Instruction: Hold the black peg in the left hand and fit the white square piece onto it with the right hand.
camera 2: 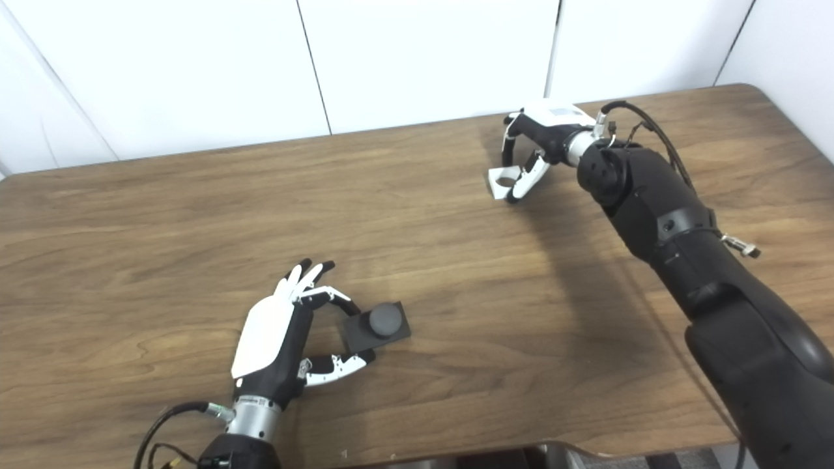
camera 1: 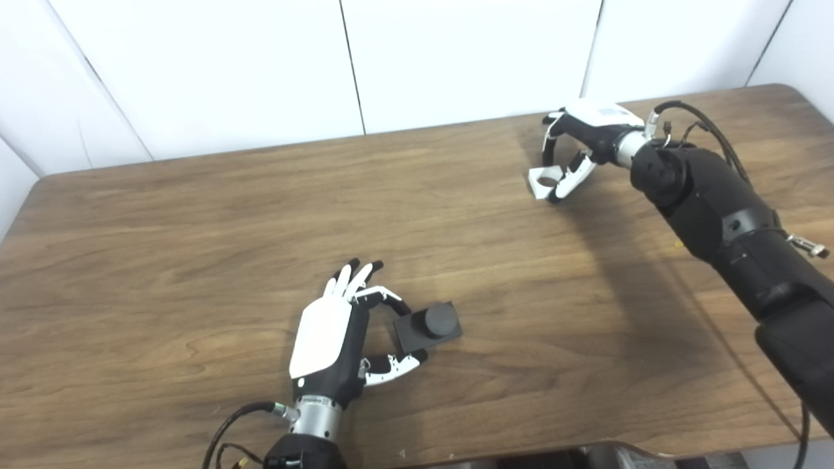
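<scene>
So far, neither piece had been joined. In the lower middle of the frame the left hand lay spread beside the black peg, fingertip and thumb gripping its base, the peg held just above the table. At upper right the right hand curled around the white square piece, apparently pinching it just above or on the wood. Bringing the white piece over and the fitting itself remained. No readable writing or brand showed.
</scene>
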Available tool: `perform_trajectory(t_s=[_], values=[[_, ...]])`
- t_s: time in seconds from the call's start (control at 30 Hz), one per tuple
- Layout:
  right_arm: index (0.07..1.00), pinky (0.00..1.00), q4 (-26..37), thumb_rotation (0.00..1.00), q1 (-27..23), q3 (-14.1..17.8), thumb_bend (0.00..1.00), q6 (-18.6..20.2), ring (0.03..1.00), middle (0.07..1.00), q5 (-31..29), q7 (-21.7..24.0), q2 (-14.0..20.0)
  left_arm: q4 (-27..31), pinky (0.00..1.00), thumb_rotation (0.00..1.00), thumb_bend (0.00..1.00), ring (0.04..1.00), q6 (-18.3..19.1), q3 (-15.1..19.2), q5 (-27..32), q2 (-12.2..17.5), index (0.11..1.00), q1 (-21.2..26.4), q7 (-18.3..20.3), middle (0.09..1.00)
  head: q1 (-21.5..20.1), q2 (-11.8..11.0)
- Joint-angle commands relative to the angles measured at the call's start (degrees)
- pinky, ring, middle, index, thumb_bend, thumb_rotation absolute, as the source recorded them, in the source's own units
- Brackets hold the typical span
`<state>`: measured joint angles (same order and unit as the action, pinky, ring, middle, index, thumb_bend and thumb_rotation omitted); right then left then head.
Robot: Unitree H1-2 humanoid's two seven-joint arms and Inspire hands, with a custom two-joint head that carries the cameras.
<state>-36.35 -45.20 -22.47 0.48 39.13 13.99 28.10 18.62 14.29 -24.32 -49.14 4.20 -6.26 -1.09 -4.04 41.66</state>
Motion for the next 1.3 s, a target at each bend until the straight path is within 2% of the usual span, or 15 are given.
perform_trajectory(t_s=[0.0, 0.57, 0.93, 1.27], values=[[0.491, 0.92, -0.47, 0.14, -1.72, -0.12, 0.52, -1.10, 0.994, 0.925, -0.02, -1.64, -0.67, -0.05, 1.00, 0.09, 0.49, 1.000, -0.25, -0.48, -0.92, -1.75, 0.493, 0.73, 0.43, 0.936, 0.08, 0.07], [0.492, 0.92, 1.32, 0.14, -0.44, 0.30, 0.52, -1.90, 0.993, 0.923, -0.30, -2.81, -0.48, 0.35, 1.00, 0.09, 0.49, 1.000, 0.32, -0.32, -1.18, -1.62, 0.492, 0.80, 1.06, 0.936, 0.48, 0.02], [0.493, 0.93, 16.28, 0.15, 3.81, 2.81, 0.52, 0.04, 1.000, 0.931, -1.00, 0.45, 2.32, 0.13, 1.00, 0.09, 0.49, 1.000, 0.37, -0.22, -1.17, -1.72, 0.492, 0.87, 1.21, 0.936, 0.43, -0.08], [0.493, 0.94, 30.31, 0.14, 7.82, 5.67, 0.52, 2.90, 1.000, 0.930, -1.94, 5.66, 2.71, -0.19, 1.00, 0.09, 0.49, 1.000, 0.60, -0.14, -1.54, -1.62, 0.492, 0.97, 1.53, 0.936, 0.42, -0.17]])
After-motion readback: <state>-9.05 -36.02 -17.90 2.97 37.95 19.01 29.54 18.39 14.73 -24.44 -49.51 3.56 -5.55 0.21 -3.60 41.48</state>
